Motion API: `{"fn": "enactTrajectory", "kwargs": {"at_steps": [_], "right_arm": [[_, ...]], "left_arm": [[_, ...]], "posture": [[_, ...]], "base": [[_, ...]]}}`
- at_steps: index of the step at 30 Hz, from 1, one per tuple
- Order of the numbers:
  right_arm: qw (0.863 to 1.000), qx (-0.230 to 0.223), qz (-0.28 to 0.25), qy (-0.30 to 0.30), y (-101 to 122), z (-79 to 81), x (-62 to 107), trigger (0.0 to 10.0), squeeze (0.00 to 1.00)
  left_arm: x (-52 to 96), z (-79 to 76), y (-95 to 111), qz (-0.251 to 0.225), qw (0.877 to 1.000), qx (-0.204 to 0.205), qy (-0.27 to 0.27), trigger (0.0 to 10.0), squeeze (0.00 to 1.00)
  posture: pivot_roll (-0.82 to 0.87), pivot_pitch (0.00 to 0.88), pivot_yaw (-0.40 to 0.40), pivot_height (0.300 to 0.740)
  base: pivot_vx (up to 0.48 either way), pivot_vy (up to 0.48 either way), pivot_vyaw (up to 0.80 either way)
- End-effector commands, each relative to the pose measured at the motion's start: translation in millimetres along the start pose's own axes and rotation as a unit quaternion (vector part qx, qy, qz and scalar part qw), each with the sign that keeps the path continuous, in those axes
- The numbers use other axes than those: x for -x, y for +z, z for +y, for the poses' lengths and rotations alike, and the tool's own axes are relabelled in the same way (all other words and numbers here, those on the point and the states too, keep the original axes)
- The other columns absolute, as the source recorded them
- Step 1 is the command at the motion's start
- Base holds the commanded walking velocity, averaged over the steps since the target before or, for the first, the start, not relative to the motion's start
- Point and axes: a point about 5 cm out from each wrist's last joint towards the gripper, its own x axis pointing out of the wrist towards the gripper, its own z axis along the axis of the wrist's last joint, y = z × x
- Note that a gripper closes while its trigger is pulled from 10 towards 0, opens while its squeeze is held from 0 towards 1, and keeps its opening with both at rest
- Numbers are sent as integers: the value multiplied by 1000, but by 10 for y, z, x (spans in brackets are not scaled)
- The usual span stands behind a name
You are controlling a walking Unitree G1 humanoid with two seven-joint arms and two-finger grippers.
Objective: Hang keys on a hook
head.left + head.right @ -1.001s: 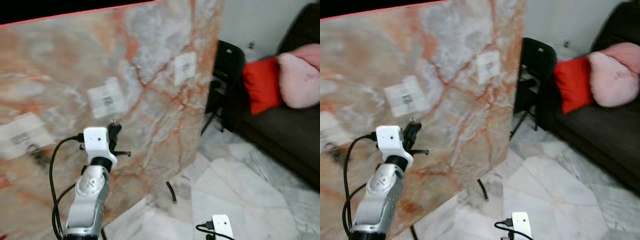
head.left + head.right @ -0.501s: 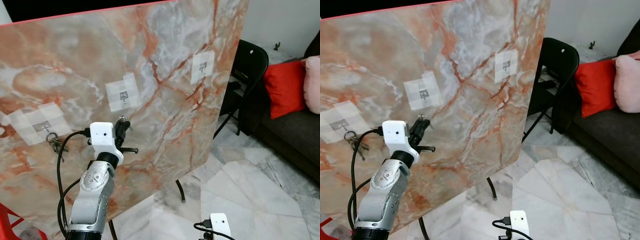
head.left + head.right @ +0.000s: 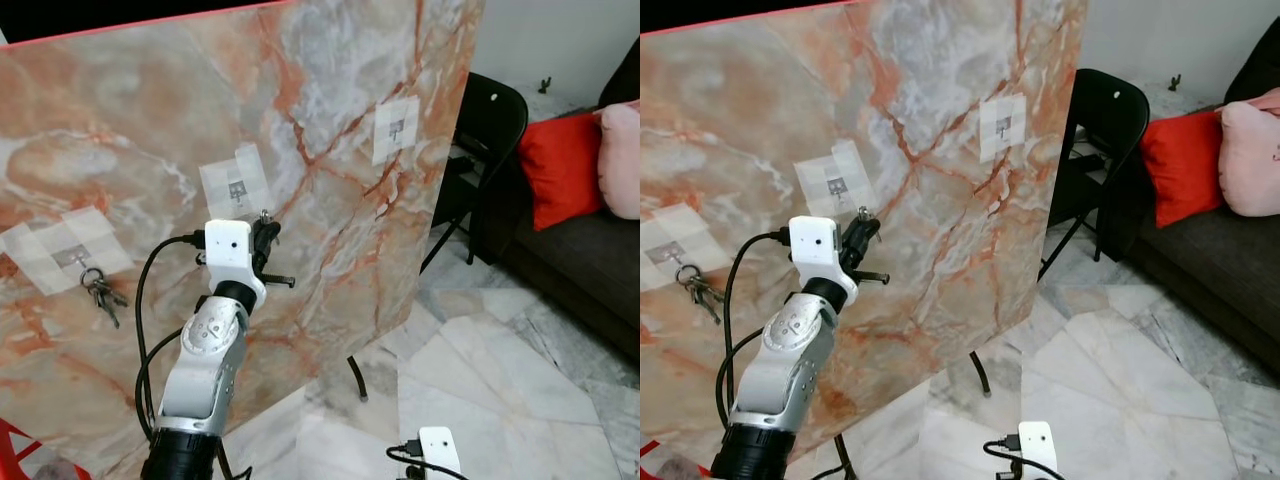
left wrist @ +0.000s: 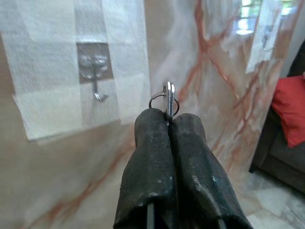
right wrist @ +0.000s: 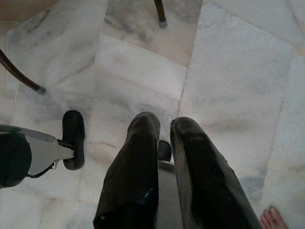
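A marble-patterned board point(image 3: 330, 250) stands upright before me with three taped hooks on it. My left gripper point(image 3: 265, 226) is shut on a key with its ring point(image 4: 165, 98), held just below and to the right of the middle hook point(image 3: 237, 190), which also appears as the hook point(image 4: 95, 76) in the left wrist view. The ring is apart from that hook. Another bunch of keys point(image 3: 100, 292) hangs from the left hook point(image 3: 78, 258). The right hook point(image 3: 396, 128) is bare. My right gripper point(image 5: 164, 125) hangs idle over the floor, fingers slightly apart, holding nothing.
A black folding chair point(image 3: 492, 120) stands right of the board, with a dark sofa point(image 3: 580, 270) and a red cushion point(image 3: 560, 165) beyond. The board's thin leg point(image 3: 355, 378) rests on the marble floor. Toes of a person's foot point(image 5: 272, 217) are near my right arm.
The camera has swung and steadied. My left gripper has risen with the key, ending nearer the middle hook. The right arm stays hanging.
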Motion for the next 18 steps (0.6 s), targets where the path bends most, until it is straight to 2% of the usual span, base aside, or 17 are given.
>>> {"fn": "enactTrajectory", "kwargs": {"at_steps": [1,4,6,13,18], "right_arm": [[1000,-4,4,-1,-10,9,-1,10000,0],[1000,-3,5,-1,-10,11,-1,10000,0],[1000,-3,4,-1,-10,14,-1,10000,0],[1000,-4,4,-1,-7,15,-2,10000,0],[1000,-3,4,0,-4,16,-2,10000,0]], "left_arm": [[-35,20,31,-3,1000,-9,12,10000,0],[-43,30,34,-2,1000,-20,18,10000,0],[-57,42,24,-1,999,-41,24,10000,0],[-93,41,36,-4,998,-48,28,10000,0],[-120,-1,48,-7,998,-60,9,10000,0]], "posture": [[15,0,-11,740],[15,0,-11,740],[13,0,-10,740],[14,0,-11,740],[16,0,-12,740]], "base": [[0,0,0],[0,0,0],[0,0,0],[0,0,0],[0,0,0]]}}
